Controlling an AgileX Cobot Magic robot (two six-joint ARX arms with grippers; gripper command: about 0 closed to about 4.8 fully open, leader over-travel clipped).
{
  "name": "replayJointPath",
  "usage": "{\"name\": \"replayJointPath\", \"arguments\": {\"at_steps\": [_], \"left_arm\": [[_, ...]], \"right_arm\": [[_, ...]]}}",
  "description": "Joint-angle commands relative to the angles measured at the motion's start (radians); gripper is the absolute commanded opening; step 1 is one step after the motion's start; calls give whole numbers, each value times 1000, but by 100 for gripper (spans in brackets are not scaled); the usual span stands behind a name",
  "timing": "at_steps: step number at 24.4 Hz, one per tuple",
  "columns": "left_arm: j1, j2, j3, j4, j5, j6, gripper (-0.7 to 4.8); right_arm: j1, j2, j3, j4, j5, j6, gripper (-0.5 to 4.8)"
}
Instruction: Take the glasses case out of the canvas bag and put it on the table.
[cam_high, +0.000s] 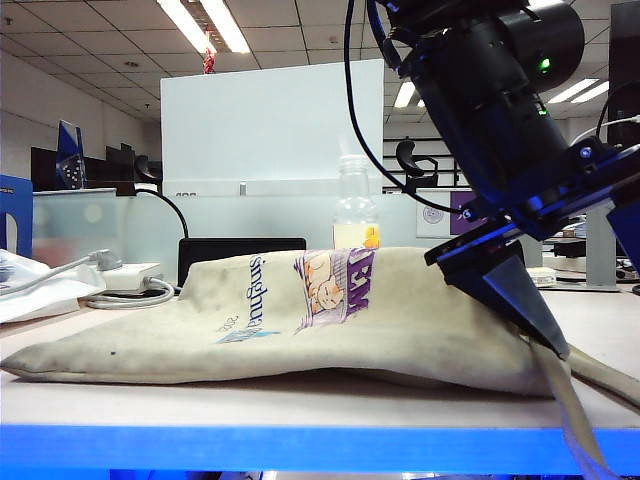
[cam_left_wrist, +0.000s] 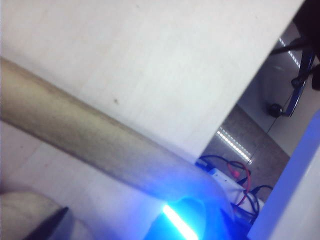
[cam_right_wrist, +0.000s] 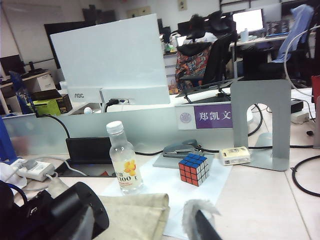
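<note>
The beige canvas bag (cam_high: 300, 320) lies flat on the table (cam_high: 200, 395), printed side facing the exterior view. The glasses case is hidden. My left arm reaches across to the bag's right end. Its left gripper (cam_high: 530, 320) points down where a strap (cam_high: 575, 410) trails over the blue front edge. In the left wrist view the left gripper (cam_left_wrist: 120, 220) is open, and the strap (cam_left_wrist: 90, 135) runs across the table toward its blue-lit finger. Of my right gripper both fingertips show, high above the bag's end (cam_right_wrist: 140, 215).
Behind the bag stand a plastic bottle (cam_right_wrist: 124, 165), a Rubik's cube (cam_right_wrist: 194, 169), a stapler (cam_right_wrist: 180, 149) and a grey bookend (cam_right_wrist: 262, 125). A power strip with cables (cam_high: 120, 280) lies at the back left. The left arm's black body (cam_right_wrist: 55, 215) is close to the right wrist camera.
</note>
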Motion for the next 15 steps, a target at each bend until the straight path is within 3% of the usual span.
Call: {"name": "replayJointPath", "arguments": {"at_steps": [1,6,9,15], "left_arm": [[-3,5,2,59,53,-95,373],[0,11,2,22,-92,-117,384],[0,16,2,19,-126,-119,467],[-11,48,2,101,-38,-222,479]], "right_arm": [[-1,1,6,-16,-19,-5,252],[25,1,12,-24,-21,-5,252],[48,1,12,-23,-20,-5,252],[73,1,12,-27,-21,-5,252]]}}
